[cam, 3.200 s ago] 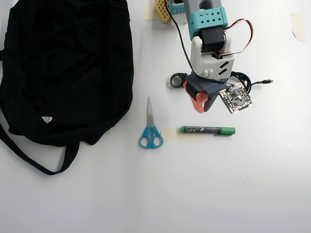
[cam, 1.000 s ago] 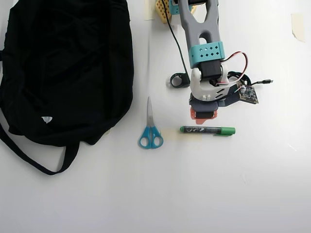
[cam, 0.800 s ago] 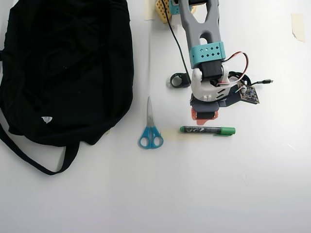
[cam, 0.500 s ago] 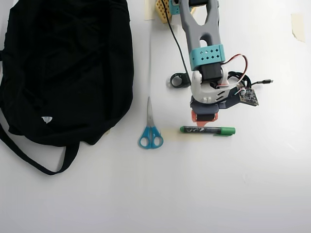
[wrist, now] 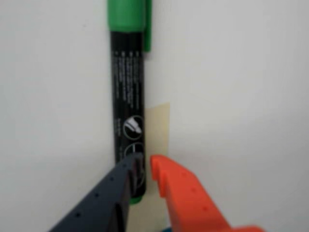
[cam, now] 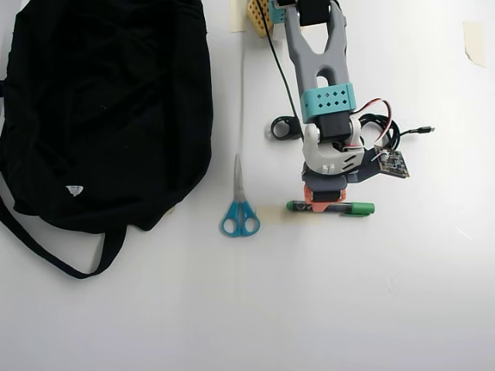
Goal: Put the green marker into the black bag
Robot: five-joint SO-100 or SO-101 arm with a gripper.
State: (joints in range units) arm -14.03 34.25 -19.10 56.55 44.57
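Note:
The green marker [cam: 352,208] lies flat on the white table, green cap to the right in the overhead view. In the wrist view the green marker [wrist: 128,96] runs top to bottom with the cap at the top. My gripper [cam: 325,199] hangs right over the barrel's left part. Seen from the wrist, my gripper [wrist: 146,162] has its dark finger [wrist: 116,193] and orange finger [wrist: 183,193] almost together, only a thin slit between them and nothing in it; the dark finger covers the marker's lower end. The black bag [cam: 108,108] lies far left.
Blue-handled scissors [cam: 239,209] lie left of the marker. A coiled black cable [cam: 285,127] sits beside the arm. A strip of pale tape [wrist: 158,130] is stuck under the marker. The bag's strap [cam: 46,255] trails toward the front left.
The arm has stretched forward and lowered; the gripper moved from behind the marker to right over its barrel. Marker, scissors and bag have not moved.

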